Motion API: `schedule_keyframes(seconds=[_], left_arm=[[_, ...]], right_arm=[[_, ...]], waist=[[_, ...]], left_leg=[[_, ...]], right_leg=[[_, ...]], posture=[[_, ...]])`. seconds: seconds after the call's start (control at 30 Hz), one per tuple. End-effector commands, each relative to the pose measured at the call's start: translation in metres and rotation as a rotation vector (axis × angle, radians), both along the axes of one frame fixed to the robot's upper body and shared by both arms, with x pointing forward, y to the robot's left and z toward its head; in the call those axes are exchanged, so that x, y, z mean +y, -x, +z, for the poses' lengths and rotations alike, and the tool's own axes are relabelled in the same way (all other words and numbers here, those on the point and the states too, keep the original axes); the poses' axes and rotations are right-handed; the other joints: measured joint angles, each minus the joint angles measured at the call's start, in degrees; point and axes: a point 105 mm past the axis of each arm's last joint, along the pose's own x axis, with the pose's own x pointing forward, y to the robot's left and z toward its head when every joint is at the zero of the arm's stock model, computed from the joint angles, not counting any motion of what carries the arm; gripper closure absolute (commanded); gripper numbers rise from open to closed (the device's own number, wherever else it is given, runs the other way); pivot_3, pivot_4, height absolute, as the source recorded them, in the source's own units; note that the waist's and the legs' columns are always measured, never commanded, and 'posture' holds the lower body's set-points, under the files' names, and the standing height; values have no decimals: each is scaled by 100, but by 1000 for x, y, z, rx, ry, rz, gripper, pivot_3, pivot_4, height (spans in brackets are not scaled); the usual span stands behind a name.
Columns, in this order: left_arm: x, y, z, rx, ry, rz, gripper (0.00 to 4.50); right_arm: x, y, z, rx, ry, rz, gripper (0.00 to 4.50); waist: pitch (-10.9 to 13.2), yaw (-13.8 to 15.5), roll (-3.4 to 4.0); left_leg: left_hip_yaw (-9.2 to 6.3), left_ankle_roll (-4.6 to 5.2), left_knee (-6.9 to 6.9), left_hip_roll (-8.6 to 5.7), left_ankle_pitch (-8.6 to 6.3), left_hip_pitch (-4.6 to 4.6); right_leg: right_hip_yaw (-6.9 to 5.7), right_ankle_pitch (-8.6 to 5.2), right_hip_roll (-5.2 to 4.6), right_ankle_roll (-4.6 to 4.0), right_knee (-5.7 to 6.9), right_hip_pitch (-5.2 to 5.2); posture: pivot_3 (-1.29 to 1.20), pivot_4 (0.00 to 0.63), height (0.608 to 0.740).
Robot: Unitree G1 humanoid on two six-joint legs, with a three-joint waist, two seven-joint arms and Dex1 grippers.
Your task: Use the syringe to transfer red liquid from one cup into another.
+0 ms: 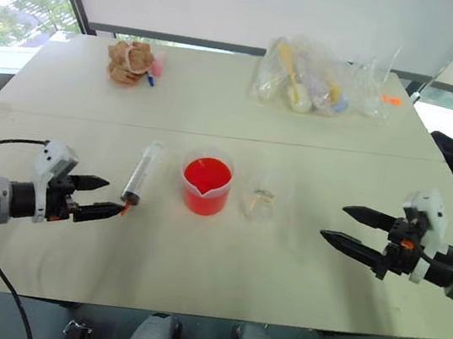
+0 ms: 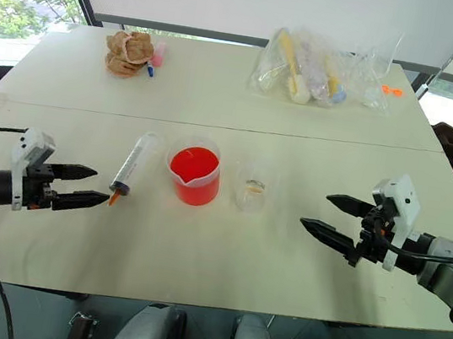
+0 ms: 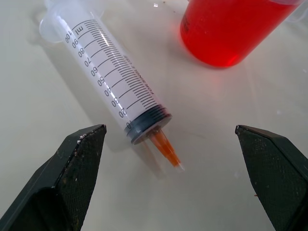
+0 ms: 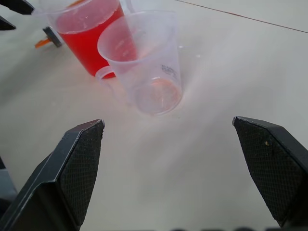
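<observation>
Left tool (image 1: 101, 198) spread wide, empty, at syringe (image 1: 141, 174) tip. Advance, straddle barrel mid-length, close squarely. Right tool (image 1: 352, 229) also spread, idle near cup (image 1: 259, 204).

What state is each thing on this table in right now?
syringe: lying flat, plunger pushed in, not held
beaker: upright, nearly full of red liquid
small cup: upright, a faint orange trace at its bottom
left gripper: fingers open, holding nothing
right gripper: fingers open, holding nothing
</observation>
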Motion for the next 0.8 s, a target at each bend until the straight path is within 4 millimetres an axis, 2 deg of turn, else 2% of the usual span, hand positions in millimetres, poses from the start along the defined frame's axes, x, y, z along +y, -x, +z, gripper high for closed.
schedule_keyframes(seconds=[0.03, 0.3, 0.4, 0.6, 0.63, 0.7, 0.8], left_arm=[[-2, -1, 8, -53, -17, -17, 0], [3, -10, 8, -78, -52, 11, 0], [6, -19, 12, -142, -85, 50, 0], [7, -24, 21, -153, -46, 81, 0], [6, -24, 24, -135, -39, 74, 0], [7, -26, 29, -79, -39, 73, 0], [13, -23, 31, 83, -42, 77, 0]], right_arm=[[4, 1, 4, -37, 3, 13, 39], [-5, -4, -5, -18, 51, -49, 39], [-5, -5, -3, -38, 48, -45, 39], [-7, -7, 6, -80, 75, -26, 39], [-6, -7, 11, -93, 81, -11, 39], [5, -6, 33, -132, 49, 52, 39], [36, 4, 74, -186, -8, 216, 39]], waist=[[0, 0, 0], [0, 0, 0], [0, 0, 0], [0, -4, 0], [0, -3, 0], [1, -6, 0], [6, -43, 2]], left_leg=[[0, 0, 0, 0, 0, 0], [0, 0, 1, 0, 0, 1], [1, 0, 1, -1, 0, 1], [1, 0, 1, -1, 0, 1], [1, 0, 1, -1, 0, 0], [3, 0, 9, -1, 0, 1], [2, 2, 37, 2, -1, 0]], right_leg=[[0, 0, 0, 0, 0, 0], [0, 0, 2, 0, 0, 1], [-1, 0, 3, 0, 1, 0], [0, 1, 5, 2, 1, 0], [-1, 1, 5, 2, 3, 0], [-2, 2, 14, 3, 9, 0], [0, 2, 25, 3, 34, -4]], posture=[[0, 150, 740], [0, 150, 740], [0, 150, 740], [0, 150, 740], [0, 150, 740], [0, 150, 740], [0, 150, 740]])
